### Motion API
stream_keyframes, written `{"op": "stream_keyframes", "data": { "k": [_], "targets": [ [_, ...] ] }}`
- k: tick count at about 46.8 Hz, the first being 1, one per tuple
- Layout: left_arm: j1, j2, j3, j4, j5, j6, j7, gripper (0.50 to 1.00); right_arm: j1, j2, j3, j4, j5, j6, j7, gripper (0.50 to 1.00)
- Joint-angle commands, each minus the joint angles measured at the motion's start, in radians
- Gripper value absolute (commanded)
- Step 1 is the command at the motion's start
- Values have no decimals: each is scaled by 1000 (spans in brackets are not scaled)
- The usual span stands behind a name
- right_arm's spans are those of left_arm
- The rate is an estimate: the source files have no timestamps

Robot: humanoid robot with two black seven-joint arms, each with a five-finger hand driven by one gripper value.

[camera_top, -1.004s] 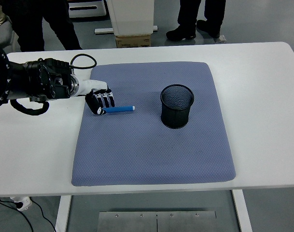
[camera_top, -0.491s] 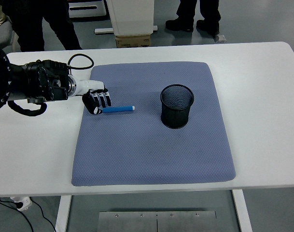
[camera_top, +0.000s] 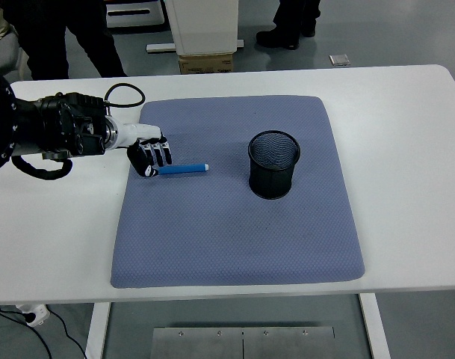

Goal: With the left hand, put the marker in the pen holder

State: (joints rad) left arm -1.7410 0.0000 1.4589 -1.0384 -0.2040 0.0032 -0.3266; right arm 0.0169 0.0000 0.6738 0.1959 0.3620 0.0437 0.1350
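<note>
Leftmost, black left arm (camera_top: 40,134) reaching in from nine o'clock over white table (camera_top: 55,224). Left hand (camera_top: 150,155) at the nine o'clock edge of blue-grey mat (camera_top: 234,224), fingers (camera_top: 161,155) curled downward at the left end of blue marker (camera_top: 184,170); cannot tell whether closed on it or only touching. Marker lying flat on the mat, pointing toward three o'clock. Black mesh pen holder (camera_top: 273,164) upright on the mat at three o'clock from the marker, well apart, empty. Legs of people (camera_top: 63,30) at twelve o'clock beyond the table.
</note>
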Motion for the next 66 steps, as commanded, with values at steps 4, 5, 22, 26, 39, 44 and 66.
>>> {"op": "stream_keyframes", "data": {
  "k": [4,5,22,26,39,44,66],
  "targets": [
    [-2,0,-3,0,0,0,0,640,0,0,0,0,0,1,0,1000],
    [-2,0,-6,0,0,0,0,640,0,0,0,0,0,-1,0,1000],
    [8,0,-58,20,0,3,0,645,0,0,0,-1,0,-1,0,1000],
    [9,0,-60,21,0,3,0,645,0,0,1,-1,0,1,0,1000],
    [17,0,-72,23,0,3,0,645,0,0,0,0,0,-1,0,1000],
    [23,0,-75,23,0,3,0,643,0,0,0,0,0,-1,0,1000],
    [25,0,-75,23,1,3,0,596,0,0,0,-1,0,-1,0,1000]
  ]
}}
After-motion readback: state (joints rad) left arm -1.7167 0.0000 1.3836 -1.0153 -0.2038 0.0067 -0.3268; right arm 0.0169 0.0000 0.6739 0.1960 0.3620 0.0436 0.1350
